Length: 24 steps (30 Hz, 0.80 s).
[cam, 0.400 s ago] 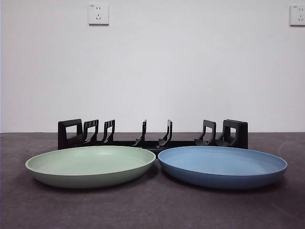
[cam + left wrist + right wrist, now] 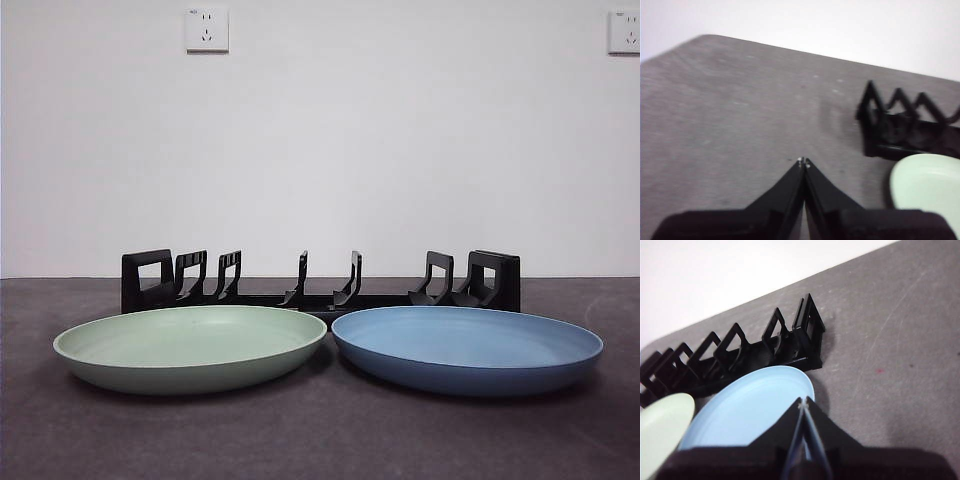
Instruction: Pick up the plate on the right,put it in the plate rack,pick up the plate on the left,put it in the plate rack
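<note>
Both grippers have their black jaws pressed together, tips meeting, and neither pinches anything. Seen from the right wrist camera, the right gripper [image 2: 803, 403] hangs over the rim of the blue plate [image 2: 747, 410], with the closed tips above the plate's edge. Seen from the left wrist camera, the left gripper [image 2: 804, 161] hangs over bare table [image 2: 740, 115], apart from the green plate [image 2: 927, 187] and from the blocky end of the plate rack [image 2: 900, 132].

From the front, neither arm shows. Two shallow round plates lie flat on the dark grey table [image 2: 320, 440], side by side, their near rims almost touching at the middle. The green plate [image 2: 190, 347] is on the left of that picture and the blue plate [image 2: 467, 349] on the right. Just behind them stands the plate rack [image 2: 320, 285], long, low and black, running across behind both plates. Its upright slotted dividers rise above the plates' far rims, and a blocky end closes each side. No plate stands in its slots.

Behind the table is a plain white wall [image 2: 320, 150]. A white wall socket [image 2: 206, 29] sits high on it towards the left, and a second socket [image 2: 624, 32] sits at the top right edge.
</note>
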{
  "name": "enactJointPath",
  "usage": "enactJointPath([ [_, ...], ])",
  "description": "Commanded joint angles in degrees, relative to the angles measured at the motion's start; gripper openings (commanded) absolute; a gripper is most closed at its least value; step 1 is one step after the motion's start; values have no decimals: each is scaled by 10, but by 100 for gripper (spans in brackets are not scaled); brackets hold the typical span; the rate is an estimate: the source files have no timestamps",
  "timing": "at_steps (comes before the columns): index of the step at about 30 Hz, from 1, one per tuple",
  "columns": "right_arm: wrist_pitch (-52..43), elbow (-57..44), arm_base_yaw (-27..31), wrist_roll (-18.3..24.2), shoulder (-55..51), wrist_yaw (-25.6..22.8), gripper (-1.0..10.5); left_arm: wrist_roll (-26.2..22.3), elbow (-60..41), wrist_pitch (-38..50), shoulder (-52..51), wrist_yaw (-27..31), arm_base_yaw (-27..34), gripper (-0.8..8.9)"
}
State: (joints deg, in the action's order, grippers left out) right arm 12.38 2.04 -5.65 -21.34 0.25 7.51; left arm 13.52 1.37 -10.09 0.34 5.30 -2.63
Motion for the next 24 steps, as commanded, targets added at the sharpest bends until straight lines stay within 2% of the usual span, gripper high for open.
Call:
enactJointPath([
  [1,-3,17,0,-44,2,-2,-11,44,3,26,-1,-41,1,-6],
  [8,-2,89,0,-52,63,-3,-11,105,61,29,27,-72,1,-6],
  [13,1,155,0,-50,153,-3,-11,105,119,28,107,-106,1,-6],
  [17,2,216,0,-26,240,1,-11,104,171,28,189,-121,1,-6],
  [19,6,243,0,-13,278,1,-11,100,196,28,226,-144,1,-6],
  [24,61,329,0,39,386,1,-11,53,272,26,338,-227,1,-4],
])
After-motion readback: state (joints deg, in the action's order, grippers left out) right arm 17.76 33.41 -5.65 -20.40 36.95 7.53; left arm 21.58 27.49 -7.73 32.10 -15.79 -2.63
